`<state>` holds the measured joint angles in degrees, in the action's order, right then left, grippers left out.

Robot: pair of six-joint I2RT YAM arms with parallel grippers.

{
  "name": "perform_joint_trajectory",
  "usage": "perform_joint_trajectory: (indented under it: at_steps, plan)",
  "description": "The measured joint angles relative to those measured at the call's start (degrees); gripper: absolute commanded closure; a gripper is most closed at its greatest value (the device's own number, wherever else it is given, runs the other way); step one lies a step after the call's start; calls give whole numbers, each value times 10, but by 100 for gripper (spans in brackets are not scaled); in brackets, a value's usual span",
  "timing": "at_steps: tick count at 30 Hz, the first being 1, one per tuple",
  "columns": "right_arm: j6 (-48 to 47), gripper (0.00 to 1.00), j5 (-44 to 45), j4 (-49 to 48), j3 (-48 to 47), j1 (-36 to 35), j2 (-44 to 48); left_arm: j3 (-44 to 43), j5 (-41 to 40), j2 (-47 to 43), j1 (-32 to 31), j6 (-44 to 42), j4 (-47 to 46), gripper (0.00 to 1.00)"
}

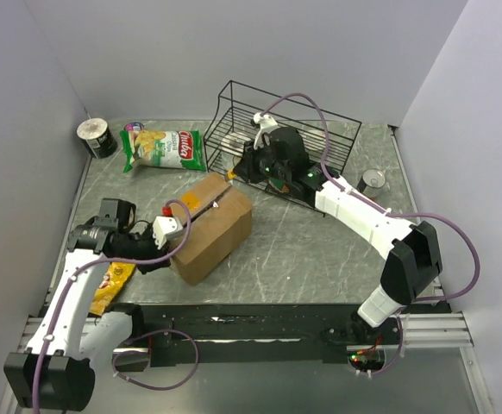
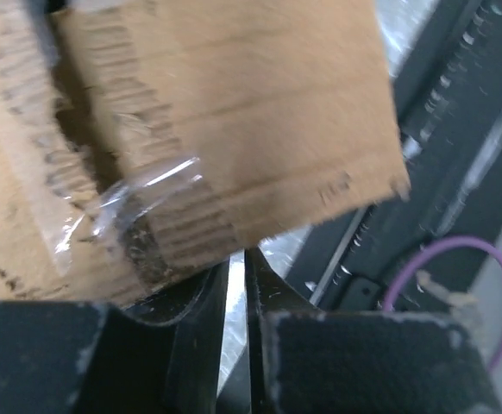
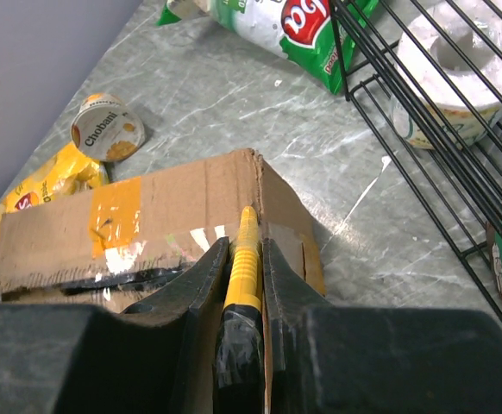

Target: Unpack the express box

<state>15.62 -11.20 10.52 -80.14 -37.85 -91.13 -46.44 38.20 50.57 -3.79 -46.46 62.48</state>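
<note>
While the box sits L of centre on the table w/ flaps down, the job looks barely begun: orange tape is on its top, a dark slit shows along one seam, and nothing is seen coming out. Left to do, I'd judge: finish the cut, fold flaps back, lift contents out. Chip bag, cup and yellow pack lie apart from the box; can't tell if they belong to it

R arm reaches in from the near R corner, elbow bent, wrist by the basket. R gripper hangs just off the box's far top edge, clamped on a yellow-black tool, prob. a cutter, tip aimed at the top. L arm lies low along the L side, L gripper at a flap edge w/ a clear tape scrap. Its jaws are narrow, a thin slit between; can't tell if they pinch the card
</note>
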Motion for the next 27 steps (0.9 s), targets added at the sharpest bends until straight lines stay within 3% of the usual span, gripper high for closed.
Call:
perform_joint_trajectory:
  at_steps: [4, 5, 7, 10, 12, 19, 27]
  plan:
    - [-5, 100, -5, 0, -1, 0, 0, -53, -1, 23, -4, -53, 72, 66]
    - [-6, 100, -8, 0, -1, 2, 0, -78, 2, 26, -4, -57, 90, 57]
    - [-12, 100, -19, 1, -1, 6, 0, -161, 16, 27, -4, -58, 115, 50]
    - [-20, 100, -44, 3, -1, 20, -2, -300, 55, 45, -5, 21, 60, 52]
    - [-25, 100, -61, 4, -3, 28, -5, -329, 67, 52, -7, 98, -23, 50]
    - [-57, 100, -111, 21, -33, 43, -27, -146, 30, 115, -31, 407, -360, 45]
    - [-80, 100, -125, 28, -39, 44, -30, -61, -7, 164, -34, 519, -476, 43]
